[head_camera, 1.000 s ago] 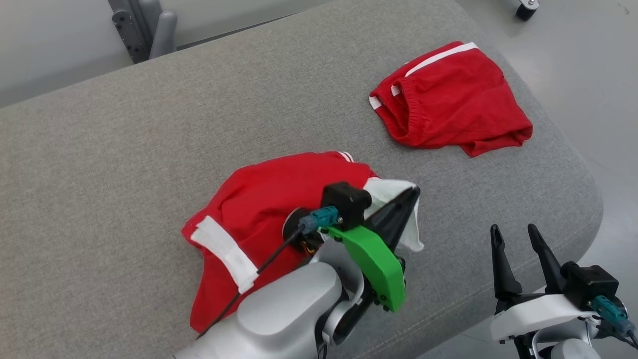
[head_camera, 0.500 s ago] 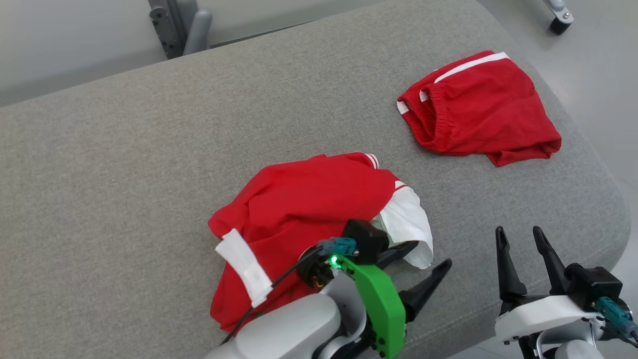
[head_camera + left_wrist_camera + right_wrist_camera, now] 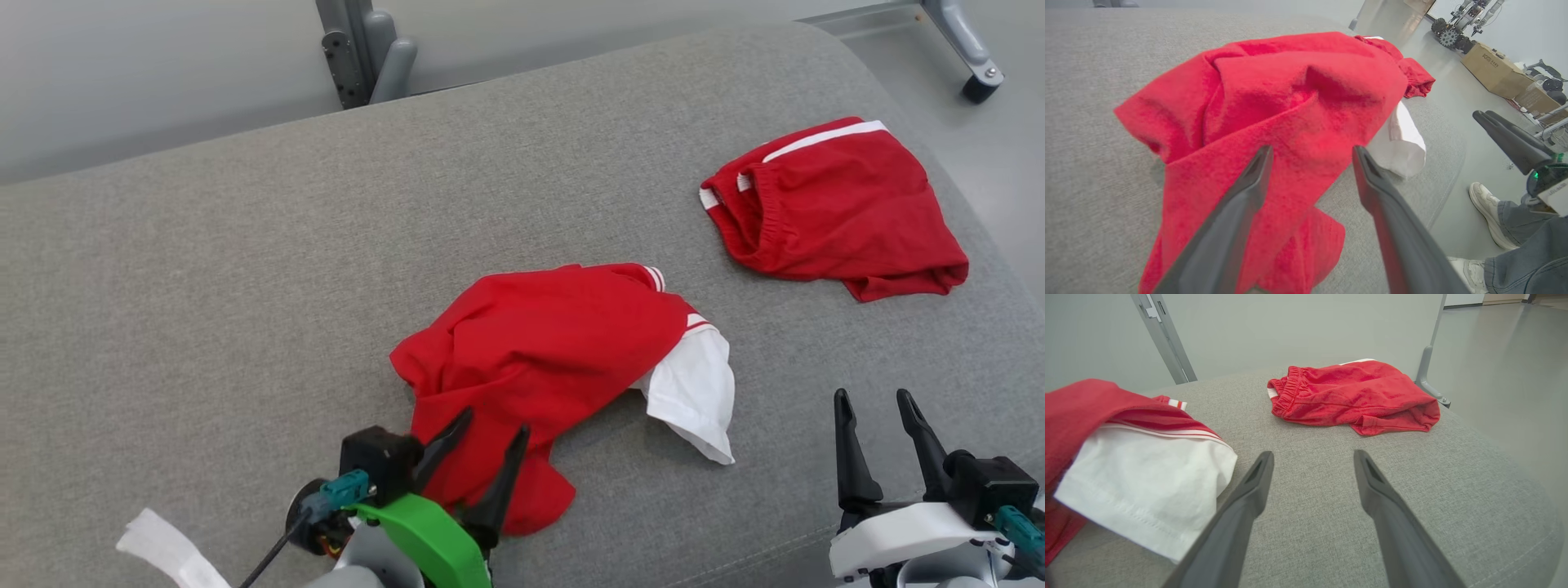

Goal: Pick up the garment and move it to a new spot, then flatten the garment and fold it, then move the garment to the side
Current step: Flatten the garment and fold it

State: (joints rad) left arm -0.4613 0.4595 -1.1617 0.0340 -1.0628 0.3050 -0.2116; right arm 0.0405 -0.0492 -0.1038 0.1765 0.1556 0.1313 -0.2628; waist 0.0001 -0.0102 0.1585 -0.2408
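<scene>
The left claw (image 3: 495, 420) sits at the lower middle of the head view, its two dark fingers spread apart with nothing between them. The tips point up the frame over the near hem of the garment (image 3: 547, 343); whether they touch the cloth I cannot tell. The garment is a red shirt, lying crumpled in a heap at the centre of the grey fabric surface (image 3: 204, 269), with one white sleeve (image 3: 694, 388) spilling out toward the lower right. A white strip (image 3: 163, 555) shows at the bottom left corner, beside the left wrist.

The right claw (image 3: 873, 395) is at the lower right, fingers also apart and empty, near the surface's front edge and well apart from the sleeve.

Farther off, in the upper right, a pair of red shorts (image 3: 841, 216) with white stripes lies bunched on the same surface. In the left wrist view a person's shoe (image 3: 1484, 204) and trouser leg show at the right edge, with cardboard boxes (image 3: 1488, 65) on the floor beyond.
</scene>
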